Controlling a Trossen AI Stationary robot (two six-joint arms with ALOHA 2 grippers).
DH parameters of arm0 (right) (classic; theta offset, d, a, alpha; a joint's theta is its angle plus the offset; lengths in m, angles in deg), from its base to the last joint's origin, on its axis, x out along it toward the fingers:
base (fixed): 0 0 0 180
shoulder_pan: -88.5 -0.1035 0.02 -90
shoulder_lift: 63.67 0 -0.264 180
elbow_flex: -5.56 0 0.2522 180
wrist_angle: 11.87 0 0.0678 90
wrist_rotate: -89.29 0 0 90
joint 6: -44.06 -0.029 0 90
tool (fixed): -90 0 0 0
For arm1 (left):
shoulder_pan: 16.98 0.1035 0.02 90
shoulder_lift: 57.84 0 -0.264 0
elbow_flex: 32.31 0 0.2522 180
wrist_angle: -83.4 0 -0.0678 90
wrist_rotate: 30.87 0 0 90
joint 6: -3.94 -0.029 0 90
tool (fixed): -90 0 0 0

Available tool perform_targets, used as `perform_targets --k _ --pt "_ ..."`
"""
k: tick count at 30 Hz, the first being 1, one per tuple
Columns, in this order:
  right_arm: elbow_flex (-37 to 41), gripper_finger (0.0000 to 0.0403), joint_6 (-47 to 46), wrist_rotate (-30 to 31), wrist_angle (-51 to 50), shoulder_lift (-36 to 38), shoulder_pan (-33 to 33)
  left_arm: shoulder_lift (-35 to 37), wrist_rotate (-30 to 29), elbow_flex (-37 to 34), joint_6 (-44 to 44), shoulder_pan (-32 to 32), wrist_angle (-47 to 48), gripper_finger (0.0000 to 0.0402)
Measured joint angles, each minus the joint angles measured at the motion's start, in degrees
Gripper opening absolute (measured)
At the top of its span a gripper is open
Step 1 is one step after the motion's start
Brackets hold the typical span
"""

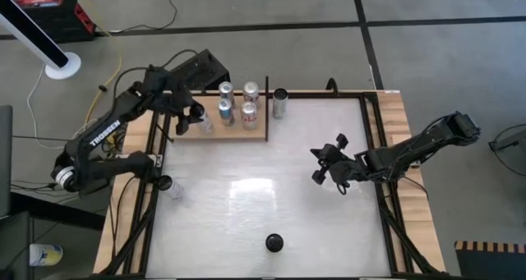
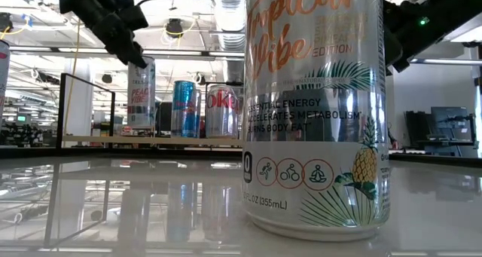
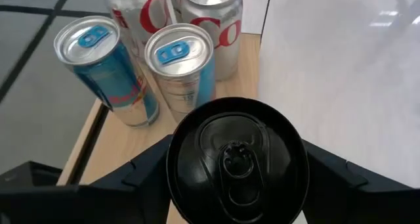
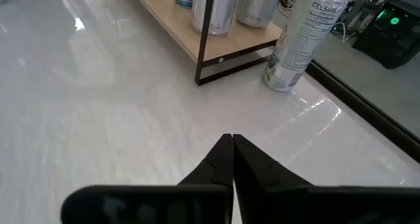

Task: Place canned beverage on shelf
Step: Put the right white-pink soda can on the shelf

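White glossy table (image 1: 271,190) is sitting mostly bare, with the shelf (image 1: 256,132) along its far left edge already carrying four cans. Left tool (image 1: 195,116) is hanging right over the shelf's open left end, clamping an upright black-topped can (image 3: 237,159) just beside the two blue cans (image 3: 178,69). Right tool (image 4: 231,159) is waiting mid-table, pinched together and holding nothing.

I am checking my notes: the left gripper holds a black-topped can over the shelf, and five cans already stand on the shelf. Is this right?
Not quite. The left gripper does hold the black-topped can over the shelf, but only four cans stand on it, as the high view shows. A fifth can stands beside the shelf, on the table.
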Motion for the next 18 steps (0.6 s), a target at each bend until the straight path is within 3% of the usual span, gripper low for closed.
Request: perform_targets --k 18 --pt "0.00 0.0026 0.00 -0.13 0.00 -0.02 0.00 -6.67 2.78 0.13 -1.61 2.48 -1.46 0.0236"
